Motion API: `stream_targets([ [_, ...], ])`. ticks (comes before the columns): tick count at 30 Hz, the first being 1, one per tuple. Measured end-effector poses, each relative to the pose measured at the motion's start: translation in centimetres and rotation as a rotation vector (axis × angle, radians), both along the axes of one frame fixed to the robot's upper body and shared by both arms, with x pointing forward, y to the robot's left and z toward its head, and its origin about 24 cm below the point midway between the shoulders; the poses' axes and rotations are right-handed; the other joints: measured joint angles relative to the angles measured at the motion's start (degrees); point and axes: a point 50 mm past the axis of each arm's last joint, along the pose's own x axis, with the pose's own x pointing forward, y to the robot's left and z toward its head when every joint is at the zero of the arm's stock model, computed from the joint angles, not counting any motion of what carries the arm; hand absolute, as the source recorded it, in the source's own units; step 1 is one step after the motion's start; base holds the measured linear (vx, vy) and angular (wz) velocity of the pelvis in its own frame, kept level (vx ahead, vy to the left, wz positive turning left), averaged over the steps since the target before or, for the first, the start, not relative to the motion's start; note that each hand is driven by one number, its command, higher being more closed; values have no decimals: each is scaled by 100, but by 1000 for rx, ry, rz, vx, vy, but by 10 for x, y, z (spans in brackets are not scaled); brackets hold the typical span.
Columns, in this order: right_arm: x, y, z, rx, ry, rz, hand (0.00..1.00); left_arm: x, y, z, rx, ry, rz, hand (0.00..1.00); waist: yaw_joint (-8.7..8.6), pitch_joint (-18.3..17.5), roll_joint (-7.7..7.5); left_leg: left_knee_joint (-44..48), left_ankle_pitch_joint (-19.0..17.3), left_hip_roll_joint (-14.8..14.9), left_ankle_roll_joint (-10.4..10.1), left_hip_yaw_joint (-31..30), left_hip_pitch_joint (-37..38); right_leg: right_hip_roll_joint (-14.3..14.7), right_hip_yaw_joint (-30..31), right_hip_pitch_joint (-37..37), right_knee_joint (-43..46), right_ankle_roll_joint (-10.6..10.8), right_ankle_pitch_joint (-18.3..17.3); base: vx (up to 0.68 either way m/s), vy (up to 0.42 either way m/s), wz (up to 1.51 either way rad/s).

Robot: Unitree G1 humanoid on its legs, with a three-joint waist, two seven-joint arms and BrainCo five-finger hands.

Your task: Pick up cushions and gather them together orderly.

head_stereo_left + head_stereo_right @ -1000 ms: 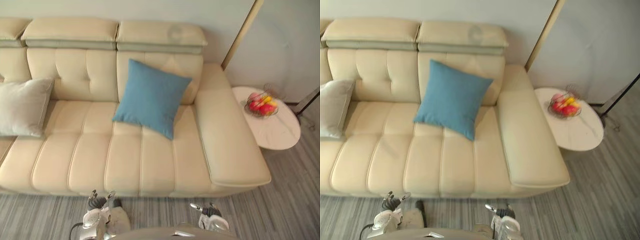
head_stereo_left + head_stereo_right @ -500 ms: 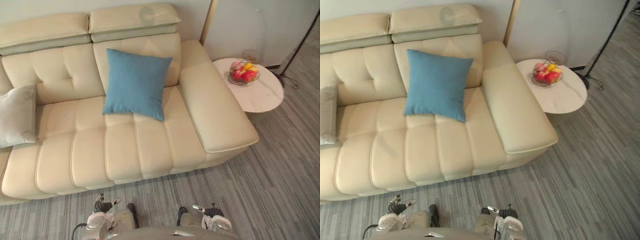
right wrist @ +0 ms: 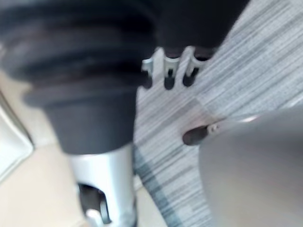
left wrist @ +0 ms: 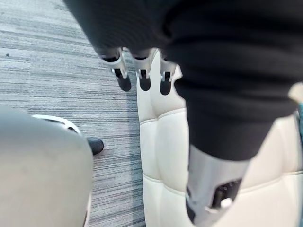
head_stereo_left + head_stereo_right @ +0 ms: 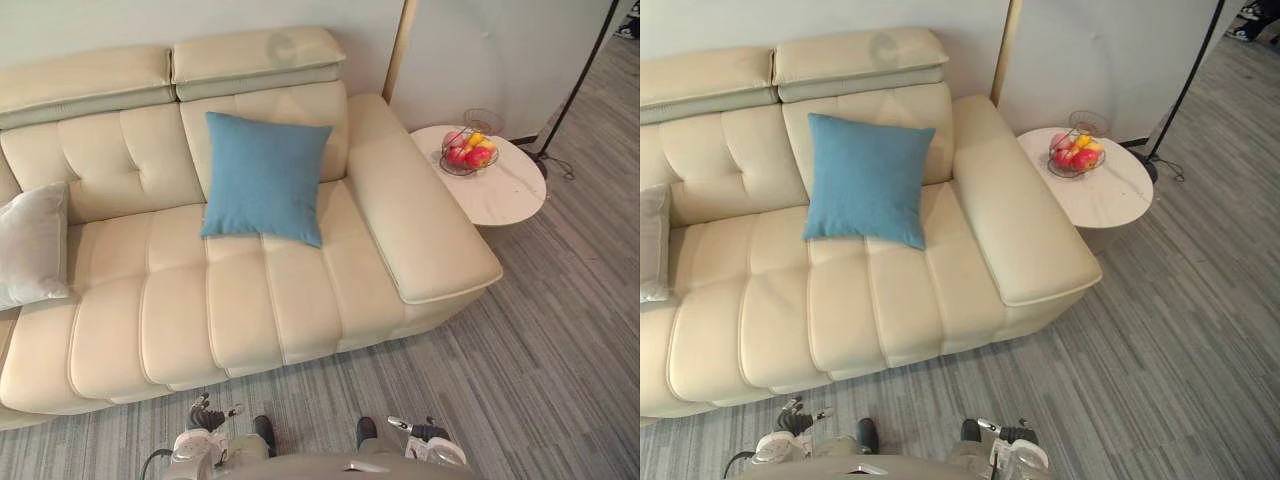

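Observation:
A blue square cushion [image 5: 265, 178] leans upright against the backrest of the cream leather sofa [image 5: 180, 310], right of its middle. A pale grey cushion [image 5: 30, 245] leans at the sofa's far left, cut off by the view's edge. My left hand [image 5: 205, 420] hangs low over the grey floor in front of the sofa, well short of the seat; its fingers [image 4: 124, 80] are relaxed and hold nothing. My right hand [image 5: 425, 435] hangs the same way on the other side, its fingers [image 3: 168, 75] loose and empty.
The sofa's wide right armrest [image 5: 420, 215] borders a round white side table [image 5: 505, 195] carrying a wire bowl of fruit [image 5: 468, 152]. A thin black lamp pole [image 5: 578, 80] stands behind the table. Striped grey floor [image 5: 540, 340] stretches to the right.
The camera has swung and pulled back, so the sofa sits further left and more floor shows on the right. The cushions rest as before; both hands stay low.

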Motion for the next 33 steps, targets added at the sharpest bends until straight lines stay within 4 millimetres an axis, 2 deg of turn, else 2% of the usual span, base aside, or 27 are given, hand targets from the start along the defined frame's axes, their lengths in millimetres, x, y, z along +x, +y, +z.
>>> stream_targets([
  [1, -2, 6, -1, 15, 1, -3, 0, -2, 2, -1, 0, 8, 11, 0, 35, -44, -52, -91, -22, -20, 34, 5, 94, 30, 128, -22, -15, -72, 23, -73, 8, -45],
  [4, -2, 6, -1, 15, -2, -3, 0, -2, 1, -1, 4, 11, 3, 0, 32, -68, -88, -188, -24, -22, 38, 2, 168, 56, 153, -27, -19, -174, 21, -43, -6, -22],
  [10, -7, 7, -3, 17, 12, -6, 0, -5, -2, -3, -7, 27, 19, 0, 49, -147, -85, -254, 14, -11, -3, -44, 306, 95, 145, 80, -57, -170, 24, 36, -15, -4],
  [21, -8, 8, -3, 4, 29, 32, 0, -8, 0, -5, -4, 45, 14, 0, 63, -210, -60, -415, 44, -15, 57, -113, 576, 123, 59, 360, -174, -116, 54, 33, -13, 1],
  [25, -8, 7, -3, 1, 28, 34, 0, -8, 0, -5, -11, 45, 6, 0, 58, -209, -59, -424, -26, -4, -10, 107, 584, 137, 258, 216, -142, -80, 73, -69, -15, -30],
  [28, -5, 7, -2, -2, 19, 34, 0, -1, -1, -3, -5, 32, -13, 0, 48, -180, -80, -244, -237, 31, -3, 477, 512, 232, 729, -119, -55, -82, 103, -86, -8, -79],
  [30, 2, 6, 1, -10, -11, 38, 0, 1, -1, -3, -4, 28, -16, 0, 32, -153, -85, 166, -531, 127, -5, 768, 312, 364, 1064, -455, 61, -170, 170, -56, -8, -127],
  [31, 7, 6, 3, -14, -25, 41, 0, 2, -2, -3, -4, 26, -24, 0, -13, -115, -69, 317, -651, 244, -24, 1061, 226, 398, 932, -600, 23, -365, 250, -75, -36, -157],
  [32, 13, 5, 5, -20, -37, 41, 0, 5, -4, -2, -5, 26, -37, 0, -63, -18, 71, 378, -673, 494, -64, 1511, 133, 329, -17, -806, 122, -923, 204, -68, -34, -154],
  [33, 15, 6, 5, -18, -42, 41, 0, 6, -3, -2, -3, 25, -38, 0, -51, 0, 93, 383, -629, 603, -54, 1700, 142, 289, -541, -948, 289, -956, 182, 15, -55, -186],
])
